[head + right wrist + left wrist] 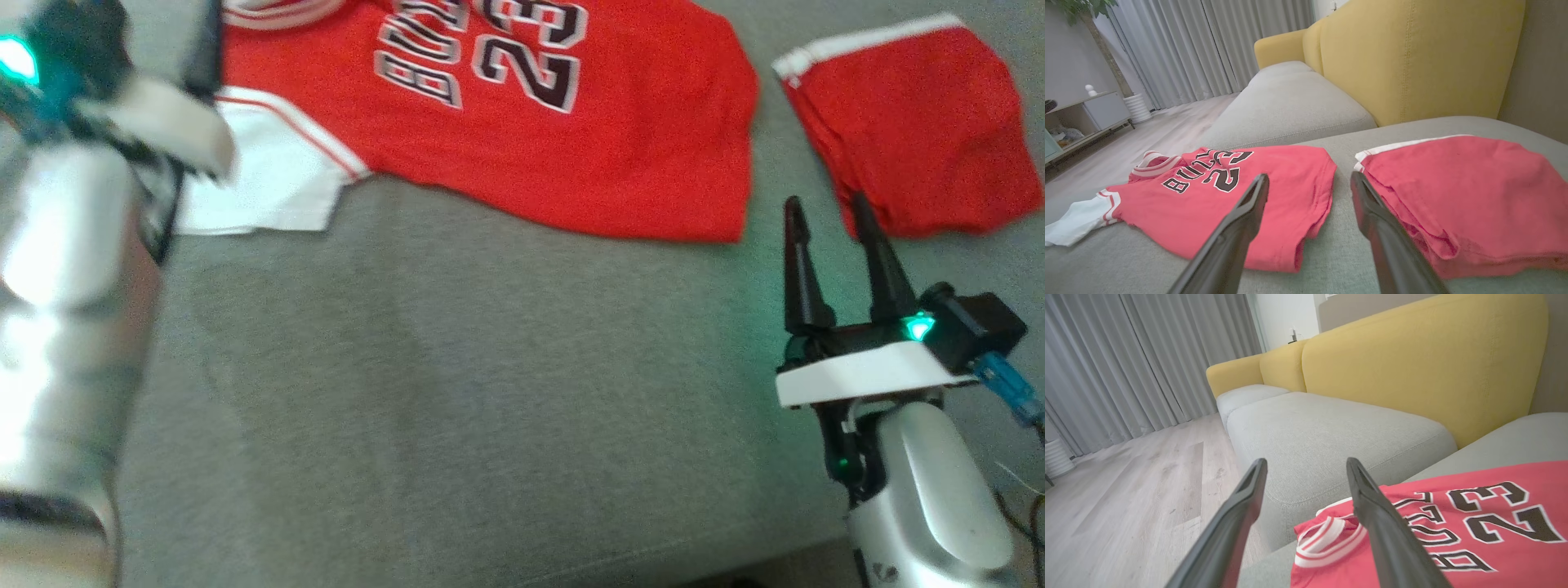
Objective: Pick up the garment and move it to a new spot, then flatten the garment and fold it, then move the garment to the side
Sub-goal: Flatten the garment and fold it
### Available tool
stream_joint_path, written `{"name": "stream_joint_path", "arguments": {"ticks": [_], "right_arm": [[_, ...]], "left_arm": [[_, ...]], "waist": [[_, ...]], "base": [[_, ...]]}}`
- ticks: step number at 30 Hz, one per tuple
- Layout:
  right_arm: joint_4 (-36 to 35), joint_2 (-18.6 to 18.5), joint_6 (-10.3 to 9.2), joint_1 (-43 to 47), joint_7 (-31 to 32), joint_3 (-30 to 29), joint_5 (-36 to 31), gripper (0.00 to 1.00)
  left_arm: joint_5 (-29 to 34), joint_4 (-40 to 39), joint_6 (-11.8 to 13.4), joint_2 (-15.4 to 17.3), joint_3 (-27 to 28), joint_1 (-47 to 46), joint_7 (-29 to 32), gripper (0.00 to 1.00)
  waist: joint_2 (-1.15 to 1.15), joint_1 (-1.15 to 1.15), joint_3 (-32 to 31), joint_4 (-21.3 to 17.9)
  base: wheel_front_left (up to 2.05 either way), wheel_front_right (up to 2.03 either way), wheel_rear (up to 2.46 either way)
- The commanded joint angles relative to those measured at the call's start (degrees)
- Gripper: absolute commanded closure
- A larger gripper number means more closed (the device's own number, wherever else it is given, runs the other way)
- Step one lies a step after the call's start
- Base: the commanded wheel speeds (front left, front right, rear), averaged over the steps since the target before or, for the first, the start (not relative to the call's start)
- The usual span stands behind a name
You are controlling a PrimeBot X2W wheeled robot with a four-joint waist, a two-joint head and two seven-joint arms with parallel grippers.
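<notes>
1. Red jersey lies number-side up on the grey sofa seat, along the far edge. Its collar reaches the seat's left edge. One white sleeve sticks out toward the near edge.
2. Folded red shorts sit at the far right corner, just beside the jersey's hem, apart from it.
3. Left gripper: jaws spread wide, nothing in them, poised over the collar end.
4. Right gripper: jaws wide, empty, over bare seat near the gap between jersey and shorts.
5. My reading: jersey is placed and mostly flat, so the flatten-and-fold step is in hand, with no fold visible yet.
6. Next move probably calls for low pinches at the sleeve side and the hem. The cloth should be carried over evenly so it doesn't bunch, and the right arm must keep clear of the shorts.
</notes>
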Motion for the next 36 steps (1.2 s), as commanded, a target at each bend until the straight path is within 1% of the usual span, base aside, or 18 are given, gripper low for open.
{"name": "stream_joint_path", "arguments": {"ticks": [1, 3, 7, 10, 12, 13, 16, 22, 26, 29, 33, 36], "right_arm": [[-2.1, -0.2, -0.05, 0.1, -0.6, 0.0, -0.9, 0.00], [-2.1, -0.2, -0.05, 0.8, -0.6, -1.4, -1.7, 0.00], [-2.0, -0.2, -0.05, 2.3, -0.6, -2.7, -2.8, 0.00], [-1.9, -0.2, -0.05, 3.4, -0.6, -2.7, -3.1, 0.00], [-1.9, -0.2, -0.05, 4.0, -0.6, -2.8, -3.1, 0.00], [-1.9, -0.2, -0.05, 4.0, -0.6, -2.8, -3.1, 0.00], [-1.9, -0.2, -0.05, 4.7, -0.6, -2.5, -2.9, 0.00], [-2.2, -0.2, -0.05, 3.9, -0.6, -1.3, -2.4, 0.00], [-2.5, -0.2, -0.05, 3.2, -0.6, -0.9, -2.0, 0.00], [-2.5, -0.2, -0.05, 2.8, -0.6, -0.2, -2.1, 0.00], [-2.7, -0.2, -0.05, 2.5, -0.6, -0.5, -1.8, 0.00], [-2.9, -0.2, -0.05, 1.9, -0.6, 0.4, -1.5, 0.00]], "left_arm": [[-1.1, -4.9, 0.5, 1.6, 2.6, 2.3, -0.4, 0.00], [-1.6, -9.5, 0.9, 1.2, 3.1, 8.3, -0.4, 0.00], [-2.1, -18.5, 3.4, -0.3, 3.8, 20.3, -0.5, 0.00], [-2.4, -24.3, 5.6, -1.8, 4.4, 28.7, -0.5, 0.00], [-2.5, -27.4, 6.6, -2.7, 4.5, 33.4, -0.5, 0.00], [-2.5, -27.4, 6.6, -2.7, 4.5, 33.4, -0.5, 0.00], [-2.9, -30.8, 7.5, -3.7, 5.0, 38.8, -0.5, 0.00], [-1.7, -30.8, 7.2, -2.2, 4.7, 37.9, -0.1, 0.00], [-0.8, -28.8, 6.3, -0.6, 4.0, 34.1, 3.3, 0.00], [-0.1, -25.6, 5.7, 0.9, 3.9, 30.2, 6.2, 0.00], [0.1, -19.5, 6.0, 2.4, 4.7, 25.2, 9.6, 0.00], [0.1, -14.0, 6.0, 3.7, 5.3, 22.0, 11.1, 0.00]], "waist": [[0.00, 0.00, -4.4, 5.2], [0.00, 0.00, -5.5, 7.1], [0.00, 0.00, -7.5, 9.8], [0.00, 0.00, -8.3, 10.7], [0.00, 0.00, -8.4, 11.0], [0.00, 0.00, -8.4, 11.0], [0.00, 0.00, -8.3, 11.0], [0.00, 0.00, -6.6, 9.4], [0.00, 0.00, -4.0, 7.6], [0.00, 0.00, -2.0, 5.8], [0.00, 0.00, 0.1, 3.9], [0.00, 0.00, 1.4, 2.5]], "base": [[0.00, 0.00, 0.00], [0.00, 0.00, 0.00], [0.00, 0.00, 0.00], [0.00, 0.00, 0.00], [0.00, 0.00, 0.00], [0.00, 0.00, 0.00], [0.00, 0.00, 0.00], [0.00, 0.00, 0.00], [0.00, 0.00, 0.00], [0.00, 0.00, 0.00], [0.00, 0.00, 0.00], [0.00, 0.00, 0.00]]}}
